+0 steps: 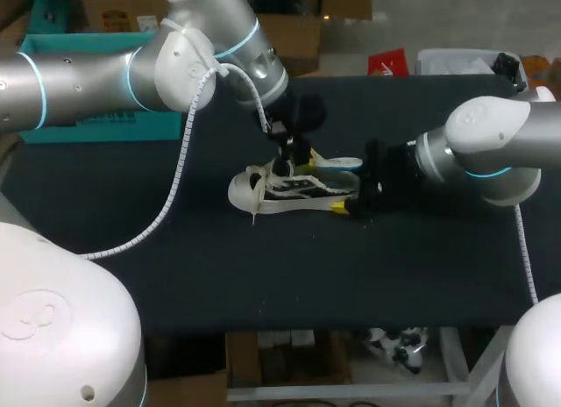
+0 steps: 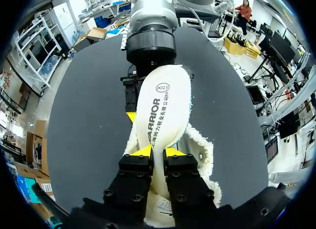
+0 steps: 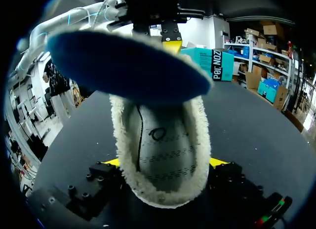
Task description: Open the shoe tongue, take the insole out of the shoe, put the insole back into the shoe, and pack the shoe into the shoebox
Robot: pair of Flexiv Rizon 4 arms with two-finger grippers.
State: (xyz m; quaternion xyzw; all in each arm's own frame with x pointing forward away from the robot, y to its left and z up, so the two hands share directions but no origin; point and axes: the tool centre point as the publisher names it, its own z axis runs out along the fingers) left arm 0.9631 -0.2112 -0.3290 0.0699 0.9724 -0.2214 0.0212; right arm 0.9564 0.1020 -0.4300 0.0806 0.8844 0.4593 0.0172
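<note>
A white shoe (image 1: 285, 189) with black stripes and a fleece lining lies on the black table, heel toward my right arm. My left gripper (image 1: 285, 157) comes down from the back left and is shut on the middle of the insole (image 2: 165, 108). The insole is lifted and slants out over the shoe's opening (image 2: 200, 150). Its white printed face shows in the left wrist view, its blue underside (image 3: 128, 66) in the right wrist view. My right gripper (image 3: 164, 162) holds the shoe's heel (image 3: 163, 189), one yellow fingertip (image 3: 111, 162) pressed against each side.
A teal open box (image 1: 61, 52) stands at the table's back left, behind my left arm. Bare black tabletop (image 1: 289, 275) lies in front of the shoe.
</note>
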